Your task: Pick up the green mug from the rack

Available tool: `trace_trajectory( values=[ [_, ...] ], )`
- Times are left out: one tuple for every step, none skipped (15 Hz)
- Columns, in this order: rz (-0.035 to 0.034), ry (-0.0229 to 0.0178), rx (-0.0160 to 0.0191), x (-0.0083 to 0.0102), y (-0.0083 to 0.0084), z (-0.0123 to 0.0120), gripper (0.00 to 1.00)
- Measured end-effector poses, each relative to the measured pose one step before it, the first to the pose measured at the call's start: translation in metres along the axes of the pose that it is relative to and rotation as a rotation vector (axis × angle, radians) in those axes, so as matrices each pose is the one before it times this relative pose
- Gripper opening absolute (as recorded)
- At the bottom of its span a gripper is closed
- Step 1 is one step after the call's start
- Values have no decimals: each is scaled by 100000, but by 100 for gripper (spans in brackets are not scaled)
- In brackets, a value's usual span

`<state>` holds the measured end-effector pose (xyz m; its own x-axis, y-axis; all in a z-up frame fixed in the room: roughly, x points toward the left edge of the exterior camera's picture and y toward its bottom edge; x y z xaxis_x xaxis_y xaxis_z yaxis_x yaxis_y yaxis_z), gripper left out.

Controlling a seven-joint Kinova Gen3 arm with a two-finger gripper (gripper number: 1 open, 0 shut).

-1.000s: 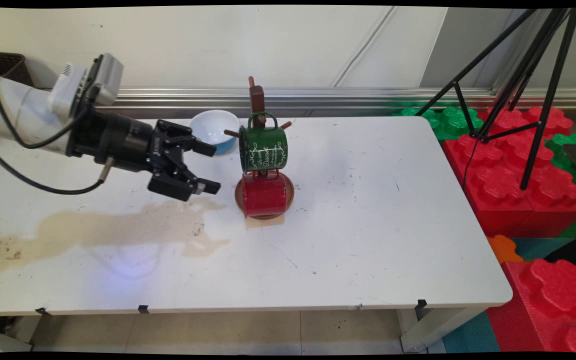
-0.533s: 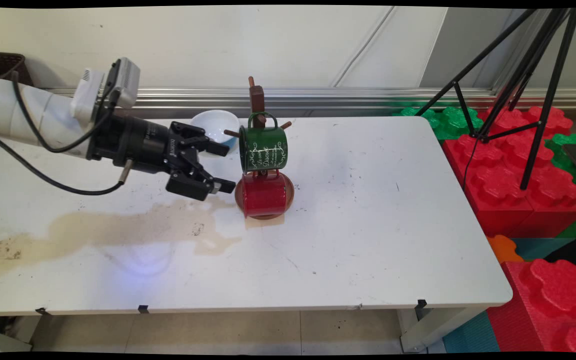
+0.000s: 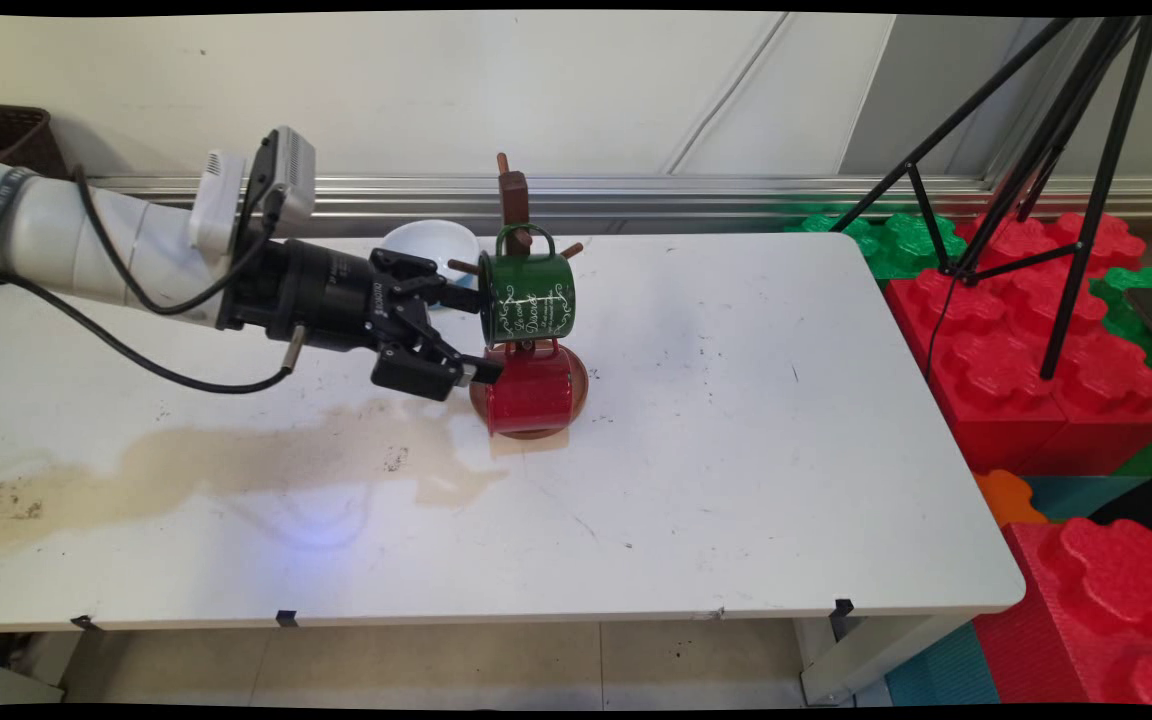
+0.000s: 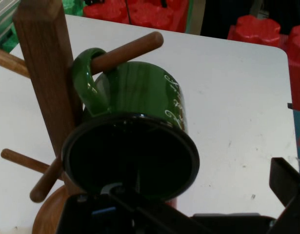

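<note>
Open gripper (image 3: 468,335) beside green mug (image 3: 526,297); red mug (image 3: 530,392) partly hidden.

Two mugs are counted on one wooden mug tree (image 3: 513,195): one green mug (image 3: 527,297) and one red mug (image 3: 530,391). One white bowl (image 3: 428,247), one white table (image 3: 736,420) and one black tripod (image 3: 1046,150) are recorded. One gripper (image 3: 471,335) is noted.

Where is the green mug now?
In the main view, the green mug hangs by its handle on the wooden mug tree, above the red mug, beside the open gripper.
</note>
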<state>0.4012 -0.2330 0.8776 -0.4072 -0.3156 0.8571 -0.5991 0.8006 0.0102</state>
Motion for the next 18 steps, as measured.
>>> trace_trajectory(
  values=[
    [-207,161,124,-20,24,146,100],
    [-299,250,184,-21,38,198,100],
    [-331,289,193,-12,29,221,100],
    [-337,295,216,-14,31,184,100],
    [-226,231,124,-7,20,152,100],
    [-133,130,55,-4,8,100,100],
    [-185,170,74,-12,20,122,100],
    [-107,97,50,-9,12,73,100],
    [-130,152,84,-15,9,84,100],
    [-92,46,50,-18,2,50,100],
    [-118,81,75,-29,3,61,100],
    [-124,118,73,-25,-6,57,100],
    [-96,121,85,-20,-3,39,100],
    [-105,140,83,-9,-14,32,100],
    [-65,123,65,-1,-10,22,100],
    [-113,206,98,8,-17,43,100],
    [-67,144,67,8,-7,27,100],
    [-128,236,83,16,-12,71,100]
  ],
)
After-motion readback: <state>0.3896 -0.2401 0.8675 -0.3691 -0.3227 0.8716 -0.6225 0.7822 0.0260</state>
